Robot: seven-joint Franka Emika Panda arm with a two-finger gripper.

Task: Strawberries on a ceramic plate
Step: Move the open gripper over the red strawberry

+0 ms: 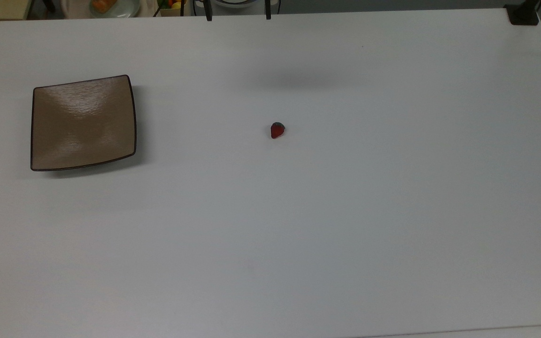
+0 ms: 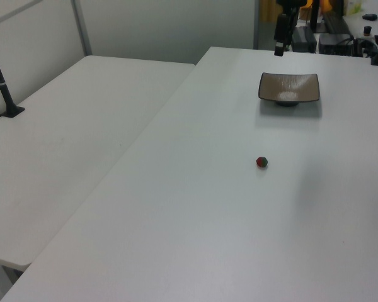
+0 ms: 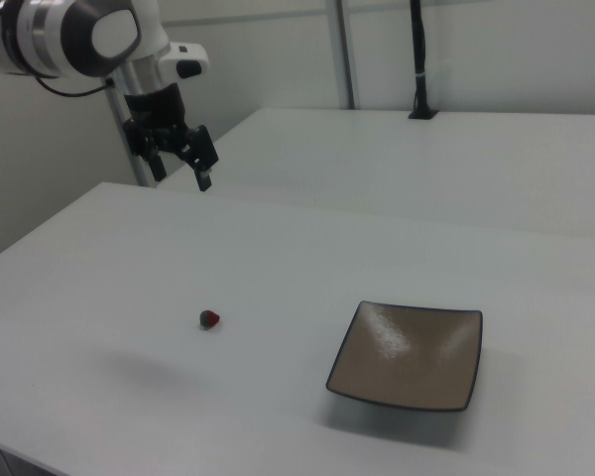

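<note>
Top view: the strawberry (image 1: pixel 277 130) lies alone on the white table (image 1: pixel 298 234), near the table's middle, green cap toward the top view's upper edge. The ceramic plate (image 1: pixel 82 123) sits well apart from it, toward the top view's left, flat on the table with nothing on it.

Right view: the gripper (image 3: pixel 178 167) hangs in the air above the far side of the table, at the right view's upper left. Its two fingers (image 3: pixel 204 159) stand apart with nothing between them. The strawberry (image 3: pixel 209 319) lies on the table below and nearer the camera, clear of the gripper. The plate (image 3: pixel 407 355) is at the right view's lower right.

Left view: the strawberry (image 2: pixel 261 162) lies nearer the camera than the plate (image 2: pixel 288 87).
</note>
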